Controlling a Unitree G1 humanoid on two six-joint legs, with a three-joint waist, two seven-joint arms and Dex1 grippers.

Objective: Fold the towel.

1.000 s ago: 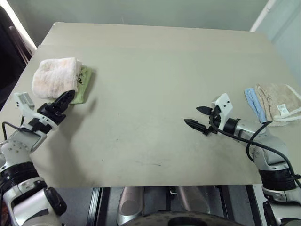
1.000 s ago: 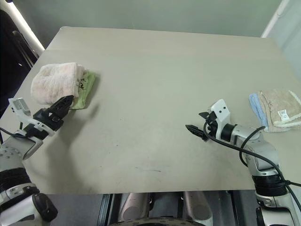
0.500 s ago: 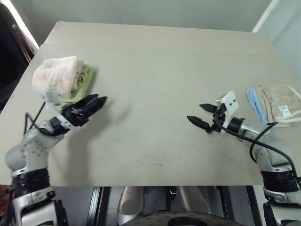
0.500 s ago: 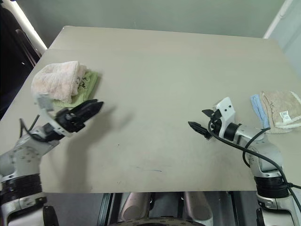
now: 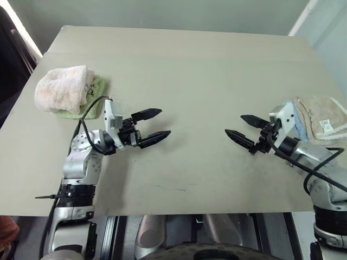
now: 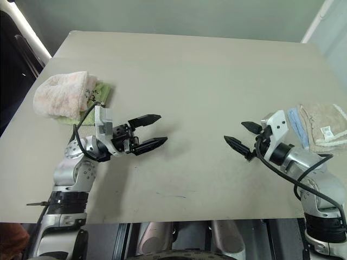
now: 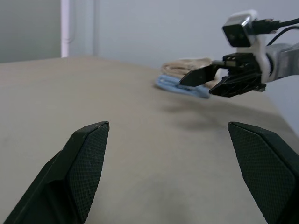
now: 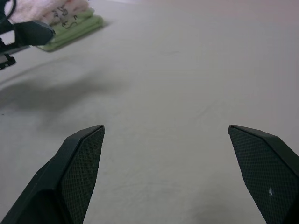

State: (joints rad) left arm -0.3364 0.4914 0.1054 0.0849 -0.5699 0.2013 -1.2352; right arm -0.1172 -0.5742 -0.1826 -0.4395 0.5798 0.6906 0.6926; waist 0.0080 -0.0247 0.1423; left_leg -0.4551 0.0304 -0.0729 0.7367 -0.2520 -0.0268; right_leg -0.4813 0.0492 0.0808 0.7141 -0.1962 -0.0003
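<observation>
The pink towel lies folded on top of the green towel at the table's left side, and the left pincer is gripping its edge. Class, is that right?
Not quite. The pink towel does lie folded on the green towel at the table's left side, but the left pincer is open and apart from it, over bare table, as the left eye view shows.
</observation>
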